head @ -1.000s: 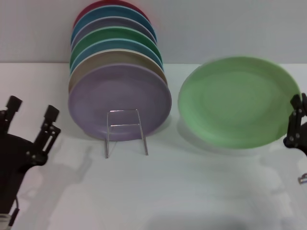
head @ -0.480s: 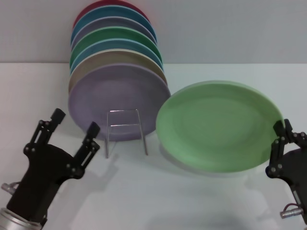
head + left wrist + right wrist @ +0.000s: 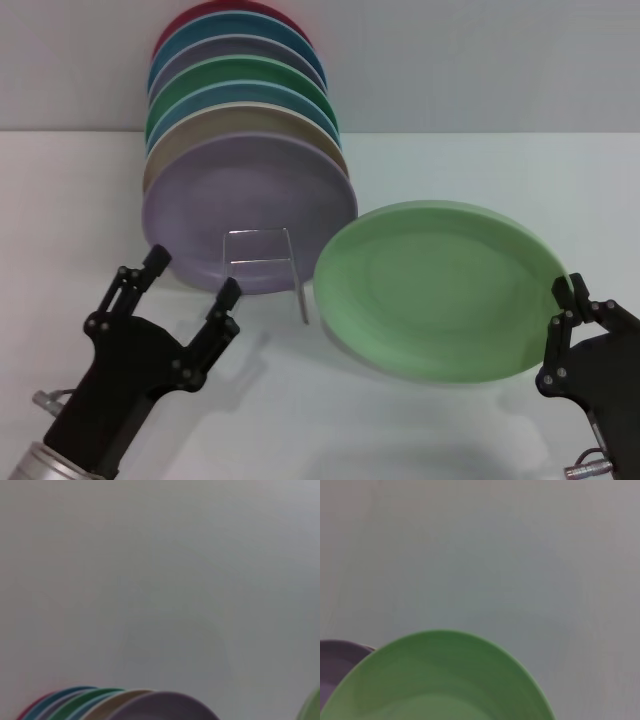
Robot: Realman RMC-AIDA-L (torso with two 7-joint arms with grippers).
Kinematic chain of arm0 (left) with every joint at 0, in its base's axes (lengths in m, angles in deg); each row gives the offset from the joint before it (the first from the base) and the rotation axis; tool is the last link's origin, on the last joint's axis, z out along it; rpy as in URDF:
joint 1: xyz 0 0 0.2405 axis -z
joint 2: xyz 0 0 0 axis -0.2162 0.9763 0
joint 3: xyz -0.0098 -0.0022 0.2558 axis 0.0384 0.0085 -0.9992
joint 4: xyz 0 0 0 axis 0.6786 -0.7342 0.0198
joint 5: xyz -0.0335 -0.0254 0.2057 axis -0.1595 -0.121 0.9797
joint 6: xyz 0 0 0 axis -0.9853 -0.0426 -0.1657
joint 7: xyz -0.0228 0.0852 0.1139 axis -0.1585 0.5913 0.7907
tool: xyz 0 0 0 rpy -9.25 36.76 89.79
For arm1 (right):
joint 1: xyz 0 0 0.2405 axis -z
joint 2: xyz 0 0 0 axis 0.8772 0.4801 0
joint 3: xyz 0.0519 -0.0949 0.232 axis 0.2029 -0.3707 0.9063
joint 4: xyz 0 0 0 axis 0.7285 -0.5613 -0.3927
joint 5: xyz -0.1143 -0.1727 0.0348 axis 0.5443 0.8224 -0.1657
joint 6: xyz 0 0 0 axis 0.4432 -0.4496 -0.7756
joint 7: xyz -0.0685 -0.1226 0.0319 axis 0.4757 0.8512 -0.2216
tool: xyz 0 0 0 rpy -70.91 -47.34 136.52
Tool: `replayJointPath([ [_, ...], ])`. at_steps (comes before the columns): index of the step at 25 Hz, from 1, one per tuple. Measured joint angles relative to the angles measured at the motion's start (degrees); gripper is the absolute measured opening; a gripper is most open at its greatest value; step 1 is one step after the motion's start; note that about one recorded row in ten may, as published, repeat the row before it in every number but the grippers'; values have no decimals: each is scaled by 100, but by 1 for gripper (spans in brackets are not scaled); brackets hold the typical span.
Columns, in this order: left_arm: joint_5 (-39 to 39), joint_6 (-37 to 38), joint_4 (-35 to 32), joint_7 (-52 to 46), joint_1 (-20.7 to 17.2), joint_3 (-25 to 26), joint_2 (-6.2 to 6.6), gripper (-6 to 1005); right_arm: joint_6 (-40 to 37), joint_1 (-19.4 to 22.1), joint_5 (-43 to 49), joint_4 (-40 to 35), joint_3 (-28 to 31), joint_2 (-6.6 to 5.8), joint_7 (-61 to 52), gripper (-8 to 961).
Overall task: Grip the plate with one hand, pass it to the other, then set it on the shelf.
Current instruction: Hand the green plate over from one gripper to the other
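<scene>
The pale mint-green plate (image 3: 440, 290) hangs tilted above the table at centre right; it fills the bottom of the right wrist view (image 3: 440, 680). My right gripper (image 3: 568, 300), on a black wrist with a silver connector, is shut on the plate's right rim. My left gripper (image 3: 192, 275), on a silver wrist, is open and empty at the lower left, apart from the plate's left edge. The thin wire shelf (image 3: 262, 262) stands between them, in front of the lavender plate (image 3: 250, 210).
Several coloured plates (image 3: 240, 100) stand on edge in a row behind the lavender one, against the back wall; their rims show in the left wrist view (image 3: 120, 705). The white table (image 3: 400, 430) lies bare in front.
My right gripper has carried the green plate leftward and nearer to me. My left gripper has come down and moved right, toward the shelf and the plate, staying open.
</scene>
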Motion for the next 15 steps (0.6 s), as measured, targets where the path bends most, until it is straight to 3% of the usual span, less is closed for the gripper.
replayJointPath([
  [15,12,-526,288,583,145,-322,-7,786,-67,-202,-653,315,-690,2,1166,19],
])
